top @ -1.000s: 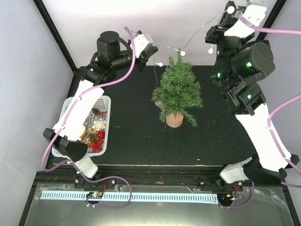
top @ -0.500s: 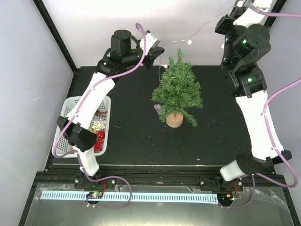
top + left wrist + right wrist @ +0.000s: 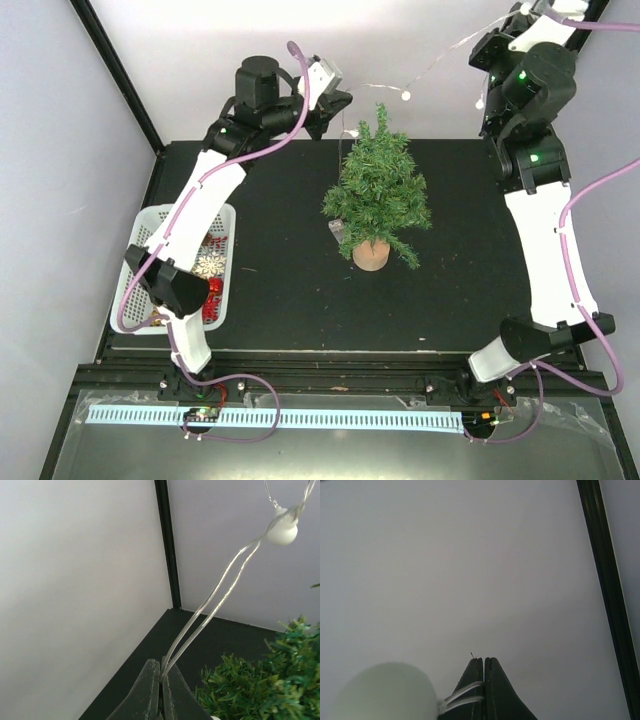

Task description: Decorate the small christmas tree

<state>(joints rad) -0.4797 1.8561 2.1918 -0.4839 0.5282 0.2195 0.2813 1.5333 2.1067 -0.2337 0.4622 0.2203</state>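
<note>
The small christmas tree [image 3: 379, 185] stands upright on its tan stump base [image 3: 371, 255] in the middle of the black table; its green branches also show in the left wrist view [image 3: 270, 685]. A thin wire light string [image 3: 440, 62] with small white bulbs [image 3: 405, 95] hangs stretched above the tree between both grippers. My left gripper [image 3: 338, 100] is shut on the string's wires [image 3: 210, 610], with a white bulb [image 3: 282, 529] above. My right gripper [image 3: 500, 25], raised high at the back right, is shut on the string [image 3: 465, 692] next to a blurred white bulb [image 3: 385, 692].
A white basket [image 3: 223, 215] at the table's left edge holds red and wooden ornaments [image 3: 208, 285]. A small grey piece [image 3: 335, 229] hangs beside the tree's left lower branches. White walls with black frame posts [image 3: 167, 545] close in the back.
Both arms have lifted and stretched toward the back. The right gripper rose up and right, the left moved right toward the tree top, drawing the light string taut above the tree.
</note>
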